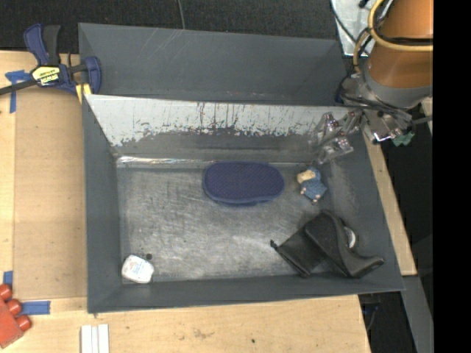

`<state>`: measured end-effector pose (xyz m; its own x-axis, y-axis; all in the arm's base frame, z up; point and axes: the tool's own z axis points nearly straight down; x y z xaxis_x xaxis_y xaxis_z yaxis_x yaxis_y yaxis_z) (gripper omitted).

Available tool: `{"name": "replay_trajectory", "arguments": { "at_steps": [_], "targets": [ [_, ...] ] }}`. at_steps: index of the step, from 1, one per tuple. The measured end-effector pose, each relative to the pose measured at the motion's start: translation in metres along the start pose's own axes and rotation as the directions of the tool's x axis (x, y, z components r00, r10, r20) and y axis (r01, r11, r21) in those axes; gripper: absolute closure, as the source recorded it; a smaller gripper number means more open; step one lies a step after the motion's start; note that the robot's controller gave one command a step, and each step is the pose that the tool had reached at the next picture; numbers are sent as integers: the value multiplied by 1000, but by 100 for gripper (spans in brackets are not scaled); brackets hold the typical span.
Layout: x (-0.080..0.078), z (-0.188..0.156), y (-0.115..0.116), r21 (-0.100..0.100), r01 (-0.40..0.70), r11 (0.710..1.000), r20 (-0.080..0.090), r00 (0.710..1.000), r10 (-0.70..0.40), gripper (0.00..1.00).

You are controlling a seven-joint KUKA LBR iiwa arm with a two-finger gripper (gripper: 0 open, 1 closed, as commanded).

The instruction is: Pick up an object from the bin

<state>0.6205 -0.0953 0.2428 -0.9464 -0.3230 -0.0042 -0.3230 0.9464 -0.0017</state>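
The thing nearest the gripper is a small blue and yellow toy [312,184], lumpy in shape and too small to make out further. It lies on the floor of the bin [221,65], near the back right corner, close to where the floor meets the right wall. Nothing touches it.

The gripper [333,137] hangs just behind and above the toy, in front of the back wall at its right end. It is pale metal and points down and to the left. Whether it stands wide or narrow cannot be told from this view, and nothing shows in its grasp. Above it, the arm's wrist carries an orange cover [405,35] with cables looped about it, out past the bin's right rim.

Just left of the toy, and apart from it, lies a dark blue oval pad [243,182] with a ribbed or woven surface, flat on the floor near the middle of the back. In front of the toy, in the front right corner, is a black folded thing [324,245], like a strap or pouch, with a pale curved bit on its top. Well apart from all these, in the front left corner, lies a small white rounded thing [137,269] with a dark speck beside it.
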Motion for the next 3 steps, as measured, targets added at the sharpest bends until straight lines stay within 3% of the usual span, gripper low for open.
{"name": "replay_trajectory", "arguments": {
  "at_steps": [1, 2, 3],
  "targets": [
    [-28, 85, 68, -4, -275, 961, -6, 961, 275, 100],
    [-29, 83, 65, 0, -277, 961, -2, 961, 277, 0],
    [-29, 158, 72, 0, -228, 974, 3, 974, 228, 0]
  ]
}}
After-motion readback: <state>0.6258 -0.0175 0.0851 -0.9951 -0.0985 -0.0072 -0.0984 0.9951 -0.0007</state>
